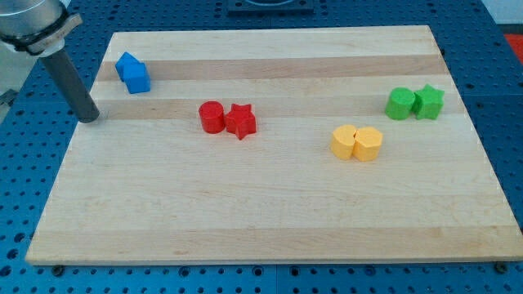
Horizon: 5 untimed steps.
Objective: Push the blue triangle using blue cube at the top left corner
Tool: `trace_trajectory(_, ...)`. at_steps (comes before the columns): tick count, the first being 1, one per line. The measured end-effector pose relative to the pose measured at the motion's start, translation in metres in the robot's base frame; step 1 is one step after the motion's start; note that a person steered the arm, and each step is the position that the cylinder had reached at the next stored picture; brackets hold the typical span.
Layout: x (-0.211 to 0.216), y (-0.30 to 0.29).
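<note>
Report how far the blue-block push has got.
Done, as it looks: the two blue blocks already sit touching near the board's top left corner; which is the cube and which the triangle I cannot make out. In hand: my tip rests at the board's left edge, below and left of them, apart. Left: any final push toward the corner.

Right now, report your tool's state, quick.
No gripper: my tip holds nothing.
It sits at the board's left edge, apart from the two touching blue blocks, toward the view's bottom-left of them.
</note>
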State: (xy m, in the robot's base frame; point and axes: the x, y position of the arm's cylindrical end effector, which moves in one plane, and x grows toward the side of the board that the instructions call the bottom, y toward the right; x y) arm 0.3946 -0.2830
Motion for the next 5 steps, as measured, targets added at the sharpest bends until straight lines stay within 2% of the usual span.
trace_trajectory(3, -0.019, 0.042)
trace_trajectory(5, -0.061, 0.044)
